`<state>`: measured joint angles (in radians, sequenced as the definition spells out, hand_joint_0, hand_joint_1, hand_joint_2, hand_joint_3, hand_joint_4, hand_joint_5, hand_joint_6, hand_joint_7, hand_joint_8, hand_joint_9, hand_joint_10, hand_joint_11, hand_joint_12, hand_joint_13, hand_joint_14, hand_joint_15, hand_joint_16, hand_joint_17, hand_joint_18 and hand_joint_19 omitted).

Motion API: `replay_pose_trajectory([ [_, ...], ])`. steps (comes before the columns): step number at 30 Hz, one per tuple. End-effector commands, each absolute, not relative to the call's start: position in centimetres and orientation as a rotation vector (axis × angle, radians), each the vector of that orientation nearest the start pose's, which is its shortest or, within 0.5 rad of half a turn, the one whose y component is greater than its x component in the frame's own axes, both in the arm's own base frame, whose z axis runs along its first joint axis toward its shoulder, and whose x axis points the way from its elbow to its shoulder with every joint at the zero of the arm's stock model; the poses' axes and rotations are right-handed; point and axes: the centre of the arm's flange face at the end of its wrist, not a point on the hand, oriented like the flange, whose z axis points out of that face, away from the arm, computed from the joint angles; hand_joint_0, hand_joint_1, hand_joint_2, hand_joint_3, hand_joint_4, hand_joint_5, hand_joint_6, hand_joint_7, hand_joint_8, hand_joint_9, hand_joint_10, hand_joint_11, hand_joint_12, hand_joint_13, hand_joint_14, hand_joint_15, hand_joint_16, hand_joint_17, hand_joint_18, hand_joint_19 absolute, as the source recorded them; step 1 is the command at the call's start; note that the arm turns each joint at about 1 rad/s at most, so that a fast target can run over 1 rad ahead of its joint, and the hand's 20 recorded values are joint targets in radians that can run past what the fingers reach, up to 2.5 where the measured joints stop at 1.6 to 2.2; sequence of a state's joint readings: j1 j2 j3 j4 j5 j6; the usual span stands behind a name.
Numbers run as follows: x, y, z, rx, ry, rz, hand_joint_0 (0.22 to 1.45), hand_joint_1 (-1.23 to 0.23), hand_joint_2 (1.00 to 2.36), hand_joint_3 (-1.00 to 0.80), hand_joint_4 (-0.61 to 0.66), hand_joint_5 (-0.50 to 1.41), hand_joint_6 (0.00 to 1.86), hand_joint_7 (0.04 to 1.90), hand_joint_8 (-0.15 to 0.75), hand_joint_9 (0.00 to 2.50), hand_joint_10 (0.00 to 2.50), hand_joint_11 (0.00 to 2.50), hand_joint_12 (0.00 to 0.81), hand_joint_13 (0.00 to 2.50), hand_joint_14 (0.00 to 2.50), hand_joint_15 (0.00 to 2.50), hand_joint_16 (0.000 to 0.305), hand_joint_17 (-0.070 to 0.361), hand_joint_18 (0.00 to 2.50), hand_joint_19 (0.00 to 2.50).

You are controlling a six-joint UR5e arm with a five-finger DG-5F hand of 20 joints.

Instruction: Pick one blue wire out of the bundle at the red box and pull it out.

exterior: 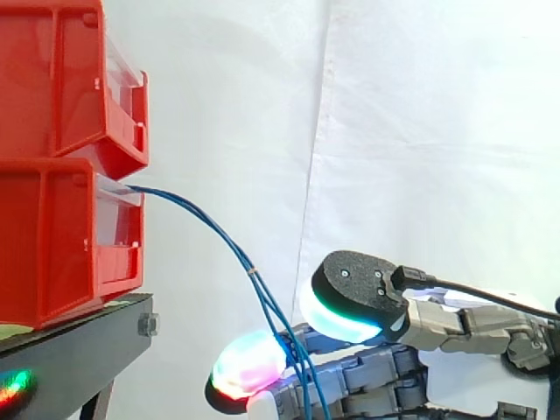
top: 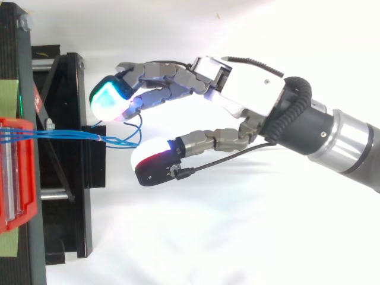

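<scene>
A bundle of thin blue wires (exterior: 219, 232) leaves the clear front of the lower red box (exterior: 61, 236) and sags down to the right, tied together partway along. From above, the wires (top: 77, 136) run right from the red box (top: 15, 172) and end in a small loop. My hand (top: 249, 89) reaches in from the right with its fingers partly curled. The cyan-glowing fingertips (top: 110, 100) lie on the far side of the loop and the thumb pad (top: 153, 161) on the near side, with a gap between them. In the side view the hand (exterior: 376, 367) is low, and the wires drop past its fingers.
A second red box (exterior: 61, 79) is stacked on the lower one. Both rest on a black stand (exterior: 79, 341) whose frame (top: 65, 178) lies under the wires. A white curtain hangs behind.
</scene>
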<state>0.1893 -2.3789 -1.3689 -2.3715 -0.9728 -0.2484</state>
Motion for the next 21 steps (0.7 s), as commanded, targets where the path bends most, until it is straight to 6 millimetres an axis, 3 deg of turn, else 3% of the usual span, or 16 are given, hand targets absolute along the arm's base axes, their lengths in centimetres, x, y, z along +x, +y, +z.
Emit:
replay_pose_trajectory([
  [1, 75.4, -4.5, 15.1, 1.173, 0.894, 0.834, 0.48, -0.74, 1.0, -0.5, 0.26, -0.14, 0.5, 0.94, 0.253, 0.67, 0.01, 0.35, 0.372, 0.26, 0.01, 0.18, 0.053, 0.119, 0.26, 0.38],
  [10, 77.0, -4.1, 17.4, 1.14, 0.83, 0.873, 0.51, -0.76, 1.0, -0.47, 0.26, -0.12, 0.5, 1.09, 0.251, 0.72, 0.02, 0.41, 0.358, 0.29, 0.01, 0.2, 0.05, 0.113, 0.28, 0.41],
  [21, 77.3, -3.5, 17.8, 1.121, 0.806, 0.89, 0.55, -0.77, 1.01, -0.42, 0.22, -0.1, 0.5, 1.2, 0.244, 0.74, 0.01, 0.43, 0.351, 0.3, 0.01, 0.21, 0.048, 0.107, 0.28, 0.42],
])
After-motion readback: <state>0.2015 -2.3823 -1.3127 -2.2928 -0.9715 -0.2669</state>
